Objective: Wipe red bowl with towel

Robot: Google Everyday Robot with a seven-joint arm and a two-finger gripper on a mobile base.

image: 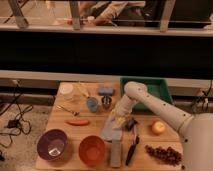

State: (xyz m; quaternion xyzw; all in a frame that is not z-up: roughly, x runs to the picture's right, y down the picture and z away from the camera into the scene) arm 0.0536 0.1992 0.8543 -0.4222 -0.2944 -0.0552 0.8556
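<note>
Towel (111, 131): pale grey-blue cloth lying rumpled on the wooden table (65, 107), just beyond and to the right of the red bowl (92, 150); gripper (121, 120) down at its far end, whether clamped on it cannot be told; grey bar (116, 153) and black brush (131, 146) near its front edge; purple bowl (52, 145) left of the red; long axis near-to-far, tilted right

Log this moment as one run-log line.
phase: pickup | end effector: at far end of towel | red bowl: front-left of towel, not touched
</note>
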